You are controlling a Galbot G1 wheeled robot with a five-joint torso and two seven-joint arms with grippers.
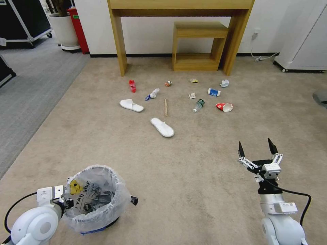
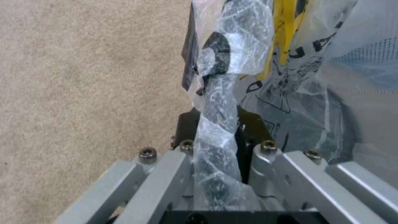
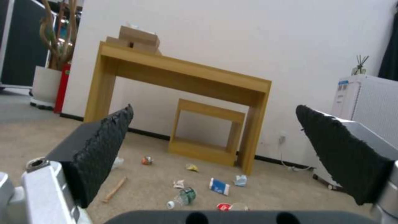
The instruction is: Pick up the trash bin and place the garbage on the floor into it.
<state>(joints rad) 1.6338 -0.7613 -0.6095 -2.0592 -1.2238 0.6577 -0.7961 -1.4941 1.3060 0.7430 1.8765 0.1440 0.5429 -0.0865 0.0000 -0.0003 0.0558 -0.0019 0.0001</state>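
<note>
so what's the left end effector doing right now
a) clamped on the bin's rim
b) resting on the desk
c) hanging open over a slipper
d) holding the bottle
a: the left end effector is shut on the bag-lined rim of the bin, while the right end effector is open and empty.

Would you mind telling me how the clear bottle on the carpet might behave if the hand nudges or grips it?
The clear bottle lies on its side, so a nudge would probably roll it. It looks empty, likely light. Thin plastic may dent under the open right hand.
</note>
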